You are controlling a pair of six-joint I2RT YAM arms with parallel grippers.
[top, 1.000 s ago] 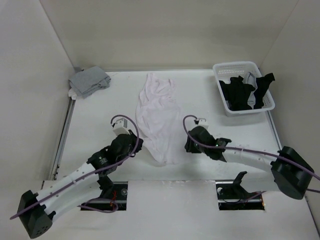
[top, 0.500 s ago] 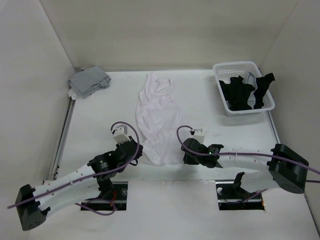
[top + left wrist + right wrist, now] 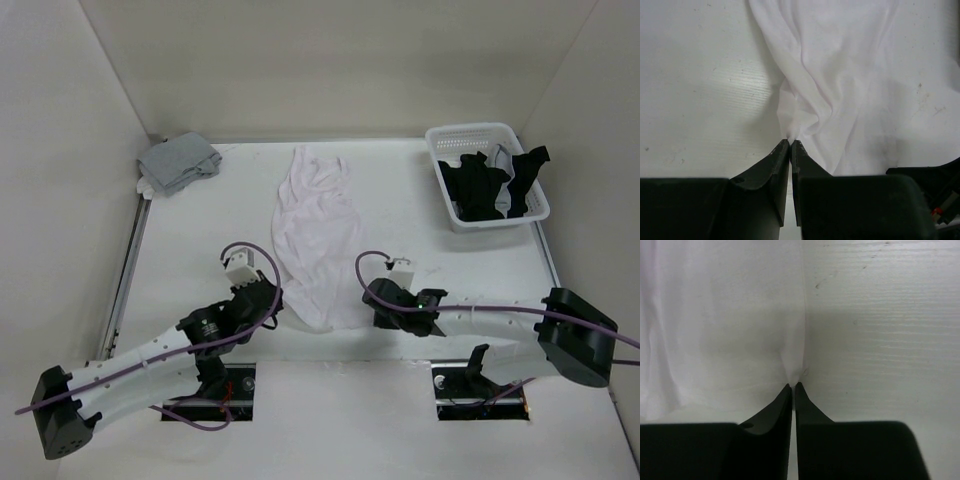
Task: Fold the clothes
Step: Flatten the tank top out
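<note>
No text, label, brand, number or sign can be read in any of the views.
</note>
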